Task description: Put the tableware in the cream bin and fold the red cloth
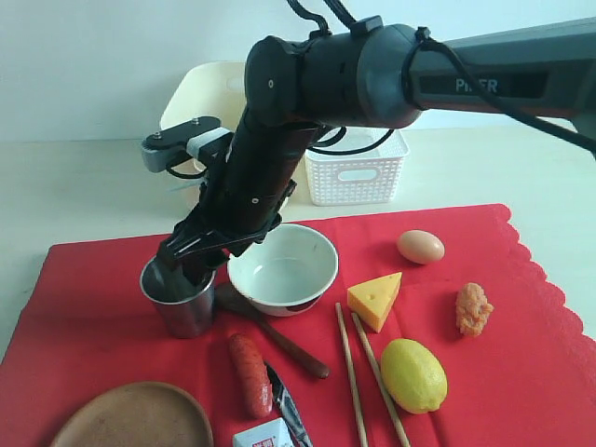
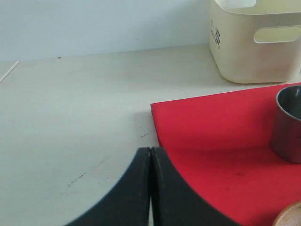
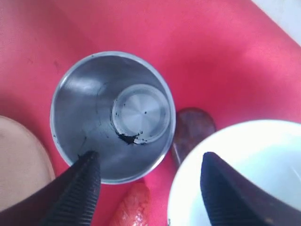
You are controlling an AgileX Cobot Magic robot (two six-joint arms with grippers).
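**Exterior view**
- Progress: judged to be at the start. No tableware is in the cream bin point(image 1: 207, 101). The red cloth point(image 1: 521, 372) lies spread flat and unfolded.
- All the tableware is on the cloth:
  - The steel cup point(image 1: 182, 305) stands at 9 o'clock of the pale bowl point(image 1: 282, 268), just beside it.
  - The wooden spoon point(image 1: 279, 340) lies at 6 o'clock of the bowl.
  - The chopsticks point(image 1: 358, 372) lie at 5 o'clock of the bowl.
  - The knife point(image 1: 289, 408) lies at 6 o'clock near the front edge.
  - The brown wooden plate point(image 1: 135, 417) lies at 7 o'clock.
- The bin stands off the cloth at 12 o'clock of the cup. The white lattice basket point(image 1: 357, 168) is at the bin's 3 o'clock.
- The right gripper point(image 1: 186, 270) reaches across and sits at the cup's rim.

**Left wrist view**
- The left gripper point(image 2: 150, 188) has its jaws pressed together and holds nothing. It hangs above the bare table point(image 2: 70, 117) at the cloth's edge.
- The cup and bin are in view, well apart from this gripper.

**Right wrist view**
- The jaws stand wide.
- One of the fingers point(image 3: 80, 183) overlaps the cup's rim on the plate side. The other finger is over the bowl's rim.
- The near part of the cup lies between the fingers.
- Contact with the cup cannot be confirmed, and no grip is made.
- The sausage point(image 3: 134, 207) lies below the gap between the fingers.
- Judgement: the cup is the first item being addressed. Every other item and the fold are yet to be done.
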